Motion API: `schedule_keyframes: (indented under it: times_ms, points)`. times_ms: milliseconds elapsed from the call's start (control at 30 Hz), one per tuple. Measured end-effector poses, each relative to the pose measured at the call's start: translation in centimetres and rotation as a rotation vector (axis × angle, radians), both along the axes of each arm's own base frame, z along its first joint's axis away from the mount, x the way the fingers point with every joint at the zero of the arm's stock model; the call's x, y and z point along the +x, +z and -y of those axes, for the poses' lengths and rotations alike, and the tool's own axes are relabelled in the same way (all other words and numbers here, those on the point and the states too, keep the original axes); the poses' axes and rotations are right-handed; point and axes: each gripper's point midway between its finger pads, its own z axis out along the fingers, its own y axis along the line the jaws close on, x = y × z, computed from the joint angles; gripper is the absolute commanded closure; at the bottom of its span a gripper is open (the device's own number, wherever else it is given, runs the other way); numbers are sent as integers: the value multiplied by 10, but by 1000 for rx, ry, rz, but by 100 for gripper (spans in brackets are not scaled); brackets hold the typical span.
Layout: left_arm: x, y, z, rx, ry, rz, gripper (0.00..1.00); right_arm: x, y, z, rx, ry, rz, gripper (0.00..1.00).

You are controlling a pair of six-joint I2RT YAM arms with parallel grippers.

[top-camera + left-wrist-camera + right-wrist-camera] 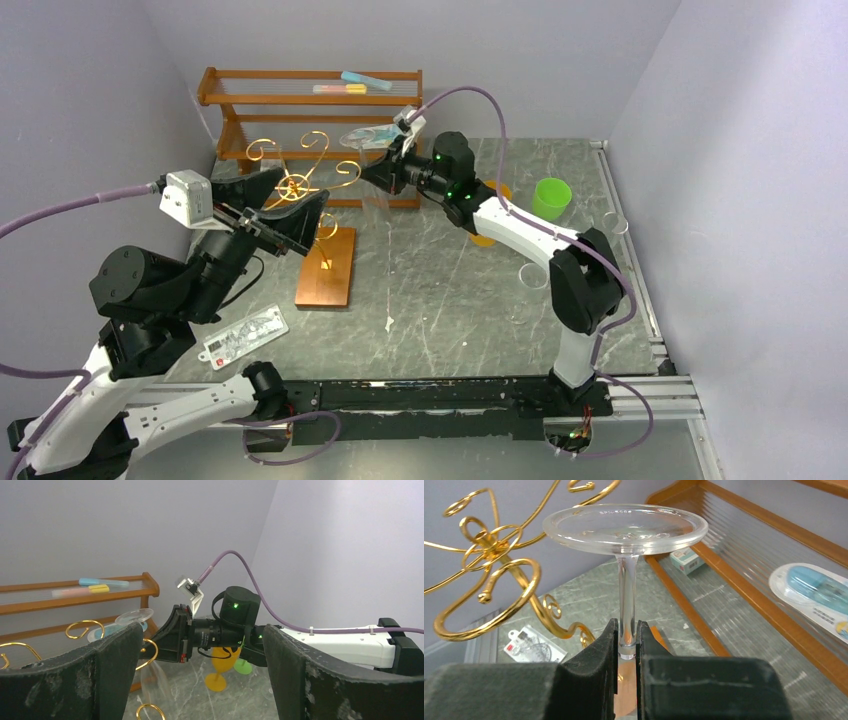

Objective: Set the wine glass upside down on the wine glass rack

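Our right gripper (626, 645) is clenched on the stem of the glass (626, 530) near the bowl, holding it upside down, foot uppermost and stem upright. The rack (489, 545) stands just to the left of the glass, its nearest curl beside the stem but apart from it. Our left gripper (202, 672), spread wide and holding nothing, hovers at the rack's other side. We judge the coming move to be a short leftward slide of the stem into that curl.
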Motion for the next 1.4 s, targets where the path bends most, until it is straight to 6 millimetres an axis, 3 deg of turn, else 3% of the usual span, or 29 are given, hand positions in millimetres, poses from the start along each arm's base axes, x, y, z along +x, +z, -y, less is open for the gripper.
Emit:
schedule_keyframes:
  times_ms: [267,800,1400]
  points:
    - [3,-2,-3,13,25,-1,7,-10,9,-17,35,122,68,100]
    - [9,-13,1,49,42,-33,7,-28,9,-31,41,287,131,100]
    - [13,-19,2,67,59,-52,7,-49,-8,-35,-31,456,142,100]
